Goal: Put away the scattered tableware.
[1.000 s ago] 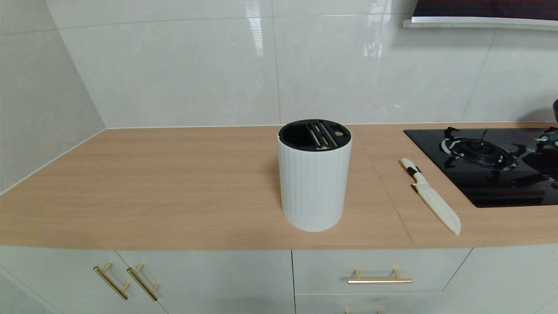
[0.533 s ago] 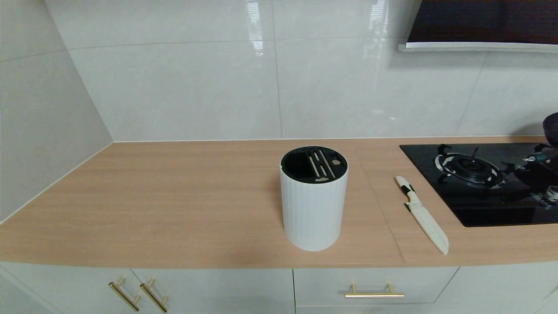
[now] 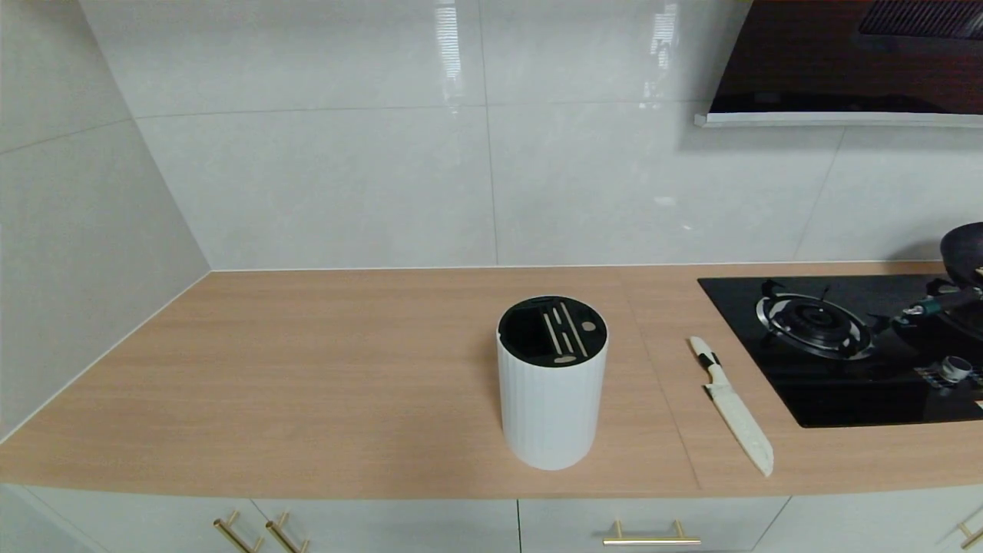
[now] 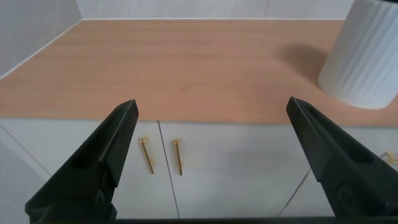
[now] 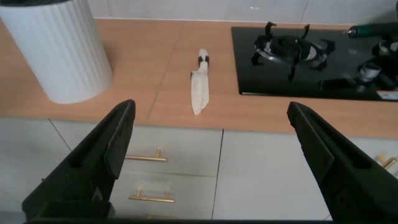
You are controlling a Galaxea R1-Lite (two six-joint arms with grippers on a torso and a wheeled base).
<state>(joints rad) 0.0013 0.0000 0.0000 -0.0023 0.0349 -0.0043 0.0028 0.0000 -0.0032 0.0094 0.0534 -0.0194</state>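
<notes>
Hanging short of the countertop's [image 3: 330, 369] front edge, the left gripper [image 4: 211, 102] has its fingers spread wide with nothing between them. The right gripper [image 5: 210, 104] is likewise released and bare. The knife [image 5: 199, 87] lies flat on the wood straight ahead of the right gripper, well apart from it, tip toward the front edge and handle toward the wall. The white ribbed holder [image 3: 551, 399] stands upright ahead of that gripper to the robot's left, near the front edge and apart from the knife. In the left wrist view its top is cut off. The black gas hob [image 3: 837, 353] sits ahead to the right. A pan [image 3: 964, 257] on it is cut by the picture's edge, and print at the hob's front corner is too small to read. Ahead of the left gripper, wood runs to the tiled wall [image 3: 307, 177].
</notes>
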